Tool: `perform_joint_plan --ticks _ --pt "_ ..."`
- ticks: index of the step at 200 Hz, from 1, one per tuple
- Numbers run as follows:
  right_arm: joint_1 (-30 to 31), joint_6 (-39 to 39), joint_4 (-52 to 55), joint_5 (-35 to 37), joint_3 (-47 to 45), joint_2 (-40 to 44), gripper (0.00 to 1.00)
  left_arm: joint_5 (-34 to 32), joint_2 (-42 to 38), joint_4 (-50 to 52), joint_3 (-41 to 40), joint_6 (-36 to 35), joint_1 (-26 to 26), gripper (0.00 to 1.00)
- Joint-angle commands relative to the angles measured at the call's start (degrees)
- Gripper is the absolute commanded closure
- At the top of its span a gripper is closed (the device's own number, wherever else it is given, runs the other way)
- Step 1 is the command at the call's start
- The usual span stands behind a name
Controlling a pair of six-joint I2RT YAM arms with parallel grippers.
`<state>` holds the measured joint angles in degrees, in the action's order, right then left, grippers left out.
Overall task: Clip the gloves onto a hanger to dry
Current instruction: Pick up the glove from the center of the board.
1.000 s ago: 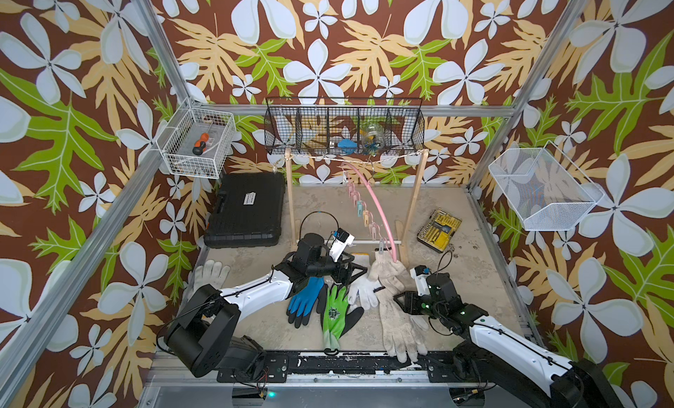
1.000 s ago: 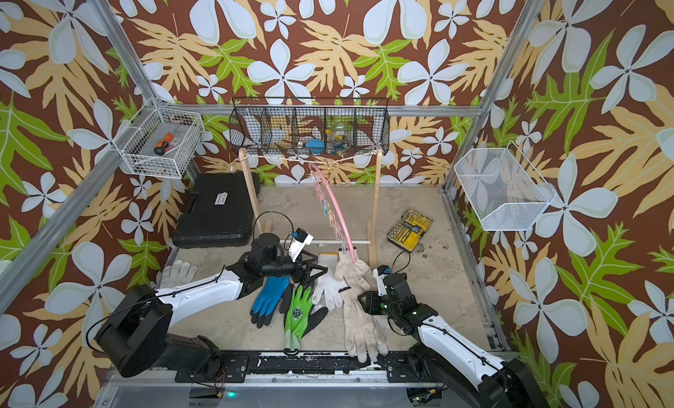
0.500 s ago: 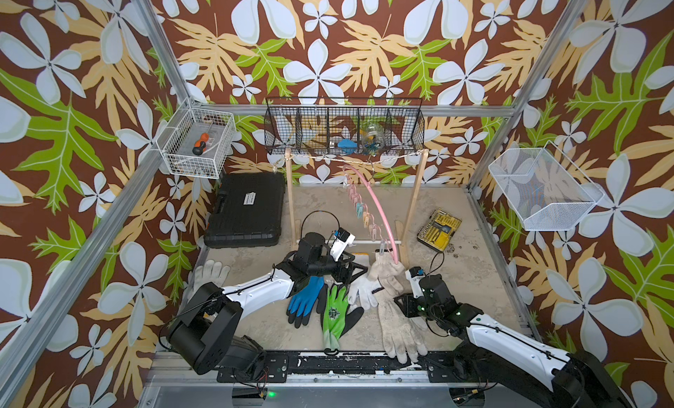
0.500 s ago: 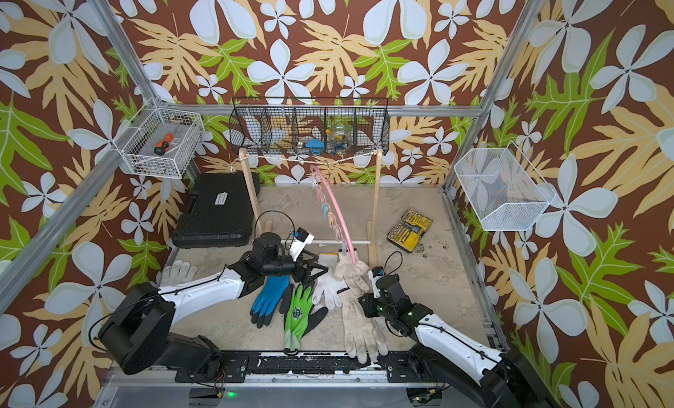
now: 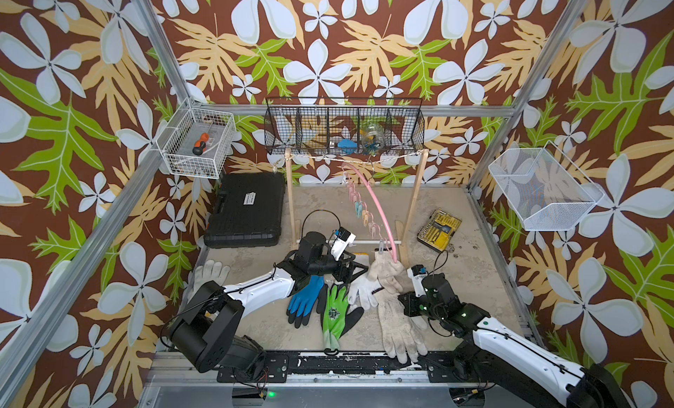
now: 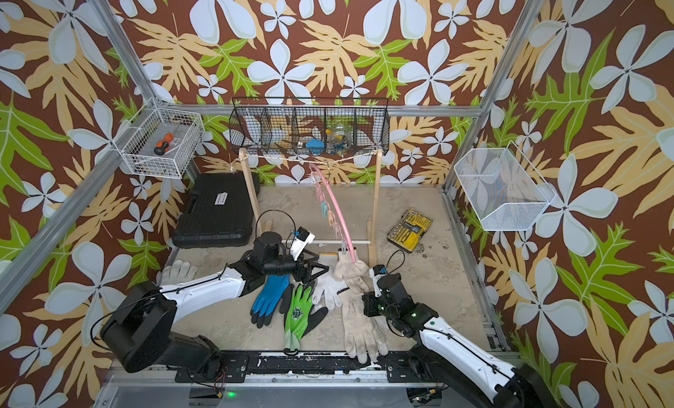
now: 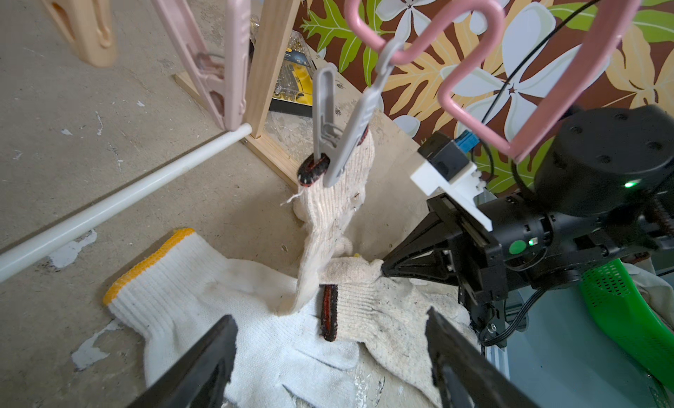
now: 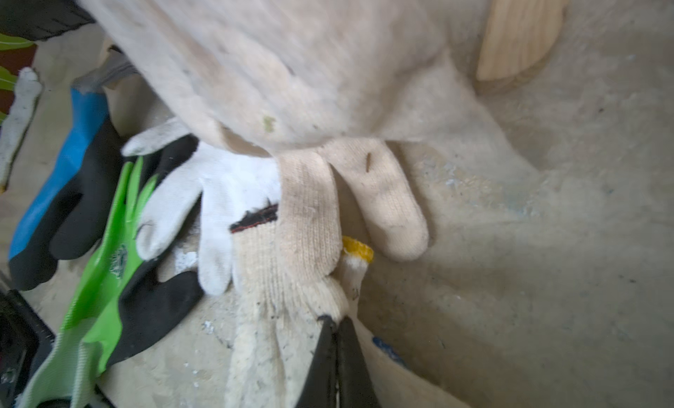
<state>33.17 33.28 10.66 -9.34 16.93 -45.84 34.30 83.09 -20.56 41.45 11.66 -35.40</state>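
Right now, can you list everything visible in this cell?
hanger: 1, pink, on the rack's string
clips: a row, pastel, along the hanger
clipped glove: 1, beige, in the grey clip
floor glove: at least 1, beige, front right
yellow-cuffed glove: 1, white, below the hanger
plain glove: 1, white, left wall
blue glove: 1, blue-and-black, front centre
green glove: 1, green-and-black, front centre
wooden rack: 1, pale, centre
case: 1, black, back left
bit set: 1, yellow, back right
wire basket: 1, black, back wall
white baskets: 2, white, side walls
screwdriver: 1, orange-and-black, left white basket
left end effector: 1, black, open over the yellow-cuffed glove
right end effector: 1, black, shut on the floor glove
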Motion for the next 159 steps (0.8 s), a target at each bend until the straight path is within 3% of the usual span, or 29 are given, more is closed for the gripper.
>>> perform_joint_plan --ticks 1,42,93,159 --pt "1.3 3.2 6.1 1.8 0.9 3.6 1.0 -1.1 -0.3 0.6 0.8 -1.0 0.2 0.17" --pt "6.6 10.2 14.6 8.2 5.6 9.4 1.0 -2.0 -0.8 0.7 1.4 0.0 1.3 0.17" --pt "6.7 11.6 28.4 20.5 16.0 17.3 1.0 -1.0 -1.0 -0.7 1.1 1.4 2.7 0.18" --pt "6.6 -0.4 24.6 28.2 21.9 18.4 1.0 3.7 -3.8 -5.0 -1.0 3.2 2.8 0.19"
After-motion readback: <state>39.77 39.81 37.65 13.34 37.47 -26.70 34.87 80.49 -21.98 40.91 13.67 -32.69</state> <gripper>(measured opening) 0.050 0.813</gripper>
